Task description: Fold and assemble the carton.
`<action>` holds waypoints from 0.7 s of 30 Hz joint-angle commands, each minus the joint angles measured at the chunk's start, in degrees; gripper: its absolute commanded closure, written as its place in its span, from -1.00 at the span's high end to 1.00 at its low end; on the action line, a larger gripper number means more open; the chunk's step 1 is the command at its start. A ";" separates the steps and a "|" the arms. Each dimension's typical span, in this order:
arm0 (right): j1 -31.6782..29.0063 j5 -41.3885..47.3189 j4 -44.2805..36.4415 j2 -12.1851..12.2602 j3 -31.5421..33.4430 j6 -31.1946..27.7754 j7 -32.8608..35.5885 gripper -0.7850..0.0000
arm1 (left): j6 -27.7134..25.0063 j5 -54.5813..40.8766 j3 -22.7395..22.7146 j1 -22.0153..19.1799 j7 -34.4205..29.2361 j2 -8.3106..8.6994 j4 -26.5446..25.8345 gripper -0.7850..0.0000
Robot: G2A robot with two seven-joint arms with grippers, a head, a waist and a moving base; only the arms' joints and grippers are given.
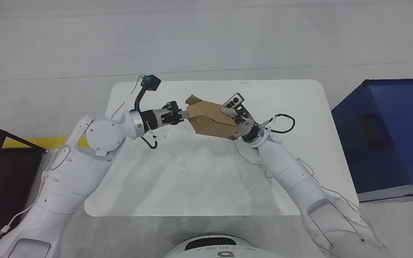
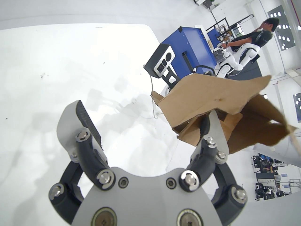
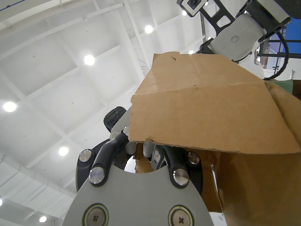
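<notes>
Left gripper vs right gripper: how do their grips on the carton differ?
Left gripper fingers are spread wide, one tucked under a carton flap; right gripper fingers pinch a carton edge. Left gripper is seen against the table; right gripper against the ceiling. Both meet the carton at opposite ends.

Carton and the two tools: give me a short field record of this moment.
carton: brown cardboard, partly folded, flaps loose, held over the white table between both arms
left tool: open; one finger tucked under a carton flap, the other free
right tool: shut on a carton edge
beside table: blue case
task state: carton not yet assembled
</notes>
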 commanded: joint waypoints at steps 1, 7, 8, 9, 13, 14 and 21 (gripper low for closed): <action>-0.17 -0.40 -0.28 0.01 0.25 -0.12 0.00 -1.00 | -0.04 -0.04 0.13 -0.15 -0.24 -0.10 -0.03 1.00; -0.25 -1.41 0.05 -0.26 0.77 -0.80 0.00 -1.00 | -1.04 0.41 0.59 -0.37 -1.63 -0.32 -1.02 1.00; -0.24 -1.42 0.16 -0.33 0.88 -0.85 0.00 -1.00 | -1.27 -0.12 0.34 -0.31 -1.77 -0.32 -1.00 1.00; -0.22 -1.48 0.19 -0.40 0.95 -0.83 0.00 -1.00 | -1.54 -0.85 -0.12 -0.26 -1.90 -0.30 -0.94 1.00; -0.19 -1.69 0.23 -0.48 1.17 -0.95 0.00 -1.00 | -2.91 -5.69 -3.79 0.60 -2.88 0.09 -0.12 1.00; -0.19 -1.69 0.23 -0.48 1.17 -0.95 0.00 -1.00 | -3.15 -6.70 -4.96 0.95 -3.24 0.25 0.02 1.00; -0.19 -1.69 0.23 -0.48 1.17 -0.95 0.00 -1.00 | -4.87 -7.88 -12.10 5.26 -4.07 1.42 -1.60 1.00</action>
